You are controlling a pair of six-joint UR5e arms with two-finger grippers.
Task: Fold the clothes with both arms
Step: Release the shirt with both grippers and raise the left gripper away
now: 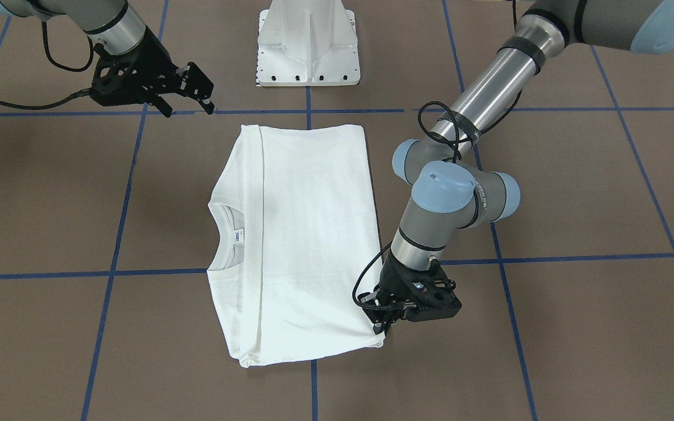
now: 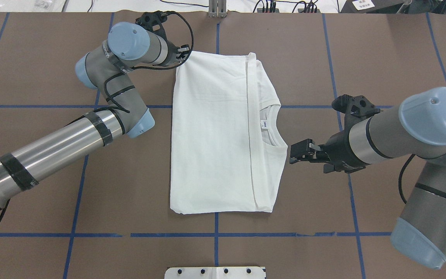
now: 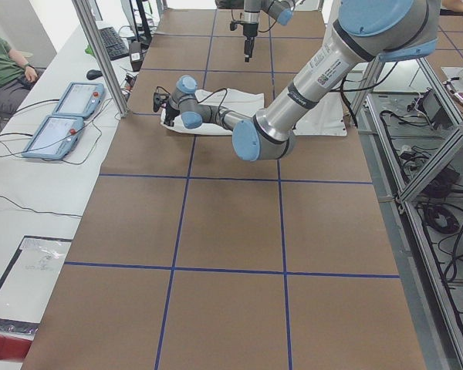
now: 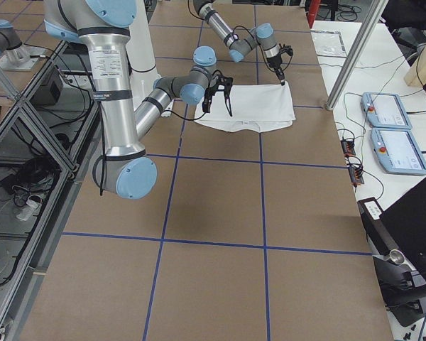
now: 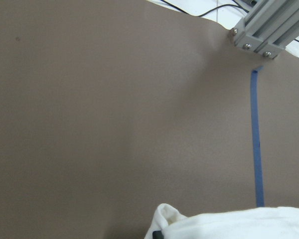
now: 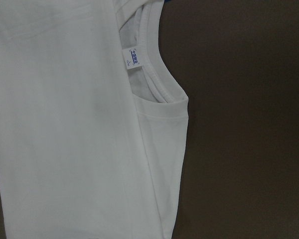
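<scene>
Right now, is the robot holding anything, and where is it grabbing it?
The left gripper pinches the white T-shirt at one corner. The right gripper is open and holds nothing.

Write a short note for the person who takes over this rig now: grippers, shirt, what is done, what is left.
Shirt: flat on the table, folded to a rectangle, collar and label toward the robot's right.
Left gripper: down at its far left corner; grip unclear.
Right gripper: open, raised, on the collar side, holding nothing.
Done: one layer folded over up to the collar; no sleeve sticks out.
Left: probably another fold across, then release.
</scene>
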